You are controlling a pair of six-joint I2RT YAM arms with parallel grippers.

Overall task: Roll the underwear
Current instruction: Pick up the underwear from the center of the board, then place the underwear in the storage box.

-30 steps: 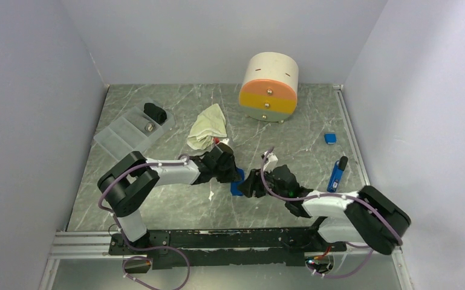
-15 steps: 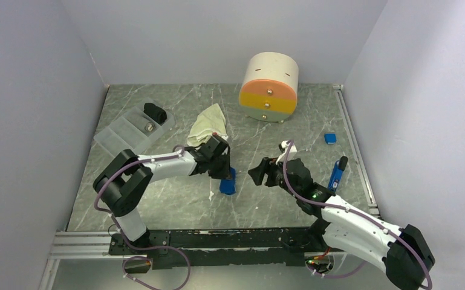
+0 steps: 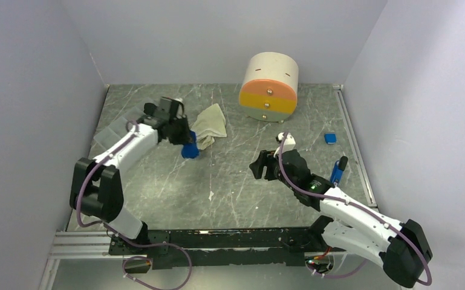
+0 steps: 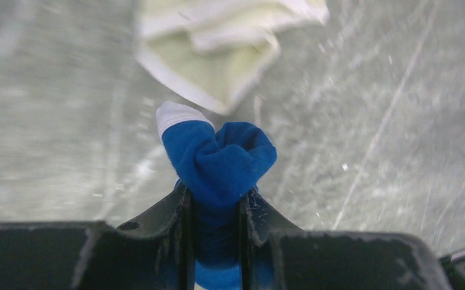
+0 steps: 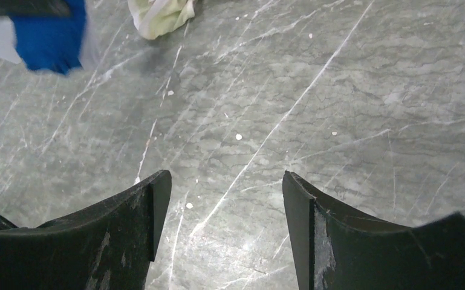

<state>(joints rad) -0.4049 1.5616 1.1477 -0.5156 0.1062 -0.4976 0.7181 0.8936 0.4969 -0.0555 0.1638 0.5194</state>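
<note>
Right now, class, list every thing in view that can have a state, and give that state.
blue underwear: rolled up, pinched in the left gripper.
cream underwear: crumpled, unrolled, lying on the table.
left gripper: shut on the blue underwear.
right gripper: open, empty.
drawer unit: closed.
black bundle: rolled, lying in the clear tray.

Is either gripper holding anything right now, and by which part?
The left gripper is shut on the blue underwear, pinching its bunched middle, one end bulging past the jaws. The right gripper is open, holding nothing.
</note>
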